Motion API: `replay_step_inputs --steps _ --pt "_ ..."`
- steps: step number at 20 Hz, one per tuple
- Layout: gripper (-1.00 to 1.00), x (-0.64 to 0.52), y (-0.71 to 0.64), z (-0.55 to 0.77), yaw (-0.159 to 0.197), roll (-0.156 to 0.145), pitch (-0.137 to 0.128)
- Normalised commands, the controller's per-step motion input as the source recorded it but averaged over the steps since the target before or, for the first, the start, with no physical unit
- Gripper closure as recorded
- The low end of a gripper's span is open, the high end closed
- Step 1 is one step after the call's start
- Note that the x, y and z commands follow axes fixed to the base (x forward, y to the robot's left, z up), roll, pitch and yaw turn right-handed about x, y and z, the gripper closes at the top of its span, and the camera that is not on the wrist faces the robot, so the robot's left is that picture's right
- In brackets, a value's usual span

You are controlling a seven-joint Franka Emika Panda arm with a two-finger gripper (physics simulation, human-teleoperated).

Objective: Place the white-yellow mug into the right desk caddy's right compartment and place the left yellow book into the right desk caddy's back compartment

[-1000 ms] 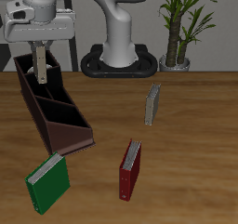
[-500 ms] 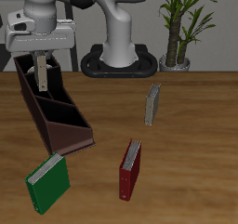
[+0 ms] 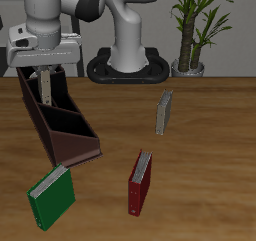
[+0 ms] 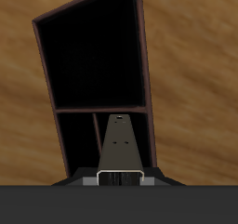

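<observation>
My gripper (image 3: 45,73) hangs over the far end of the right desk caddy (image 3: 72,137), a long dark brown box with inner dividers. It is shut on a slim dull yellow book (image 3: 46,89), held upright with its lower end down between the caddy's walls. In the wrist view the book (image 4: 119,144) reaches from the gripper (image 4: 119,177) to a divider, with the dark caddy (image 4: 93,60) below it. A second yellow book (image 3: 164,112) of the same look stands on the table. The white-yellow mug shows in part in the caddy's far end, behind the held book.
A red book (image 3: 140,181) stands near the table's front edge and a green book (image 3: 52,196) stands just past the caddy's near end. The robot's base (image 3: 128,65) and a potted plant (image 3: 190,35) stand at the back.
The gripper has come down with the yellow book, whose lower end now sits deeper inside the caddy's far end. Nothing else has moved.
</observation>
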Motion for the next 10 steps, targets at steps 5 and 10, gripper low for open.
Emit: replay_step_inputs --steps 5,10 --pt "1.0 0.08 -0.1 -0.26 -0.025 -0.021 0.031" --pt "1.0 0.07 -0.03 -0.22 -0.01 -0.008 0.035"
